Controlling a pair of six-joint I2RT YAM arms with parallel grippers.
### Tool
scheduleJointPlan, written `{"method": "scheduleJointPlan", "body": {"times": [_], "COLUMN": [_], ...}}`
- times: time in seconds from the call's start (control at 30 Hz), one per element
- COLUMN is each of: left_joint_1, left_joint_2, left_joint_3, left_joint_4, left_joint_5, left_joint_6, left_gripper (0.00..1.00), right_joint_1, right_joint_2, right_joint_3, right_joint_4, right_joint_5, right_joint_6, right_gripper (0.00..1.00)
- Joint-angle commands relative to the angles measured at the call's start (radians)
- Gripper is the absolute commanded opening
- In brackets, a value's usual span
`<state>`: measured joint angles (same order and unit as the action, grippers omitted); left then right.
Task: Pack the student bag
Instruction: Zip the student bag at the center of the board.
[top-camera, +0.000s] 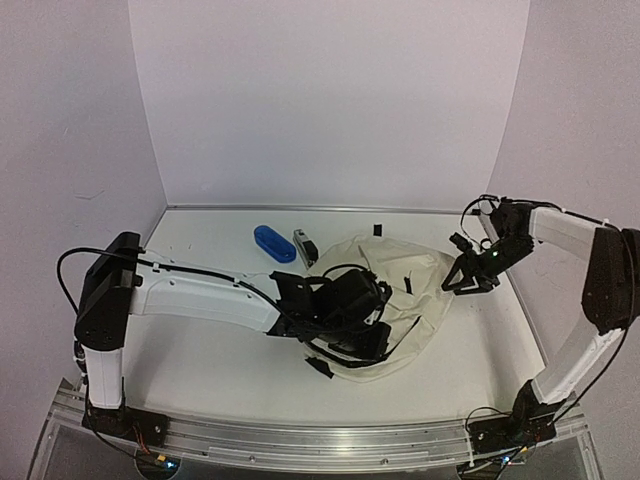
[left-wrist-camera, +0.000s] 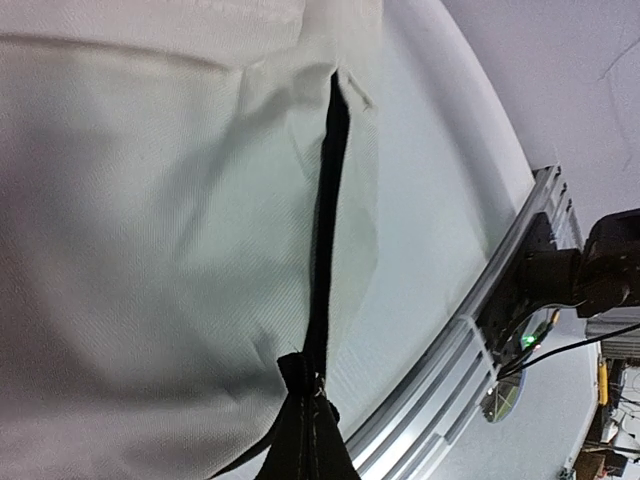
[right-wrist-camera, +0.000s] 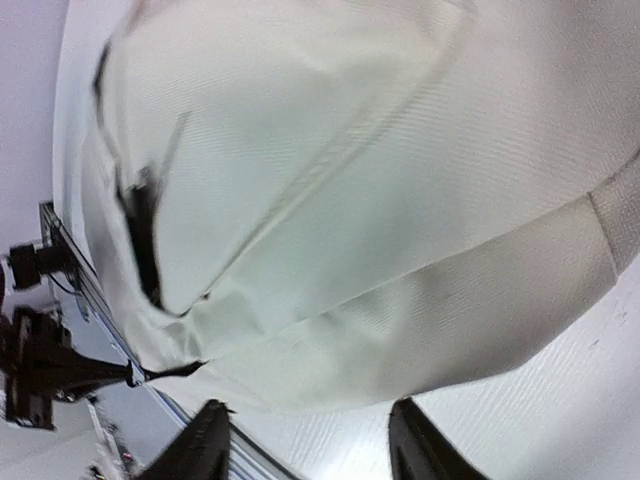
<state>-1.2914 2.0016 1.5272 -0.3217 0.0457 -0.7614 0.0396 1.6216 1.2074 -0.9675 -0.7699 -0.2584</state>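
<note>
**While the bag is held, its contents wait outside**

Although the task is to fill it, the student bag (top-camera: 400, 262) lies slumped on the table (top-camera: 200, 350) with the loose items outside it. A blue oval case (top-camera: 274, 243) sits just off the bag's far-left edge, and a small grey-and-black object (top-camera: 304, 244), too small to name, lies between the case and the bag. The left gripper (top-camera: 350, 305) rests on the bag's left half, its fingers together; in the wrist view they appear to pinch a black strap tab (left-wrist-camera: 305, 420) at the end of a black zipper line (left-wrist-camera: 328, 230). The right gripper (right-wrist-camera: 308, 410) hovers at the bag's right edge with its fingers (right-wrist-camera: 205, 445) apart and nothing between them.

By my reading, the step in hand is opening the bag, not loading it. The next move calls for the right fingers to catch the fabric edge, so that both arms can spread the mouth before the case goes in.
</note>
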Motion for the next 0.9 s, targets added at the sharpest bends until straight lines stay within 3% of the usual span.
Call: {"method": "scheduleJointPlan", "body": {"times": [0.0, 0.43, 0.87], "left_joint_1": [0.048, 0.101, 0.113], "left_joint_2": [-0.007, -0.026, -0.028], "left_joint_3": [0.025, -0.095, -0.124], "left_joint_4": [0.12, 0.247, 0.277], "left_joint_5": [0.057, 0.141, 0.154], "left_joint_6": [-0.057, -0.162, -0.194], "left_gripper": [0.0, 0.0, 0.0], "right_joint_1": [0.058, 0.345, 0.556], "right_joint_2": [-0.186, -0.412, -0.318], "right_joint_3": [-0.054, -0.297, -0.334], "right_joint_4": [-0.04, 0.256, 0.366], "right_joint_5": [-0.04, 0.101, 0.21], "right_joint_6": [-0.185, -0.354, -0.519], "right_gripper": [0.66, 0.65, 0.57]}}
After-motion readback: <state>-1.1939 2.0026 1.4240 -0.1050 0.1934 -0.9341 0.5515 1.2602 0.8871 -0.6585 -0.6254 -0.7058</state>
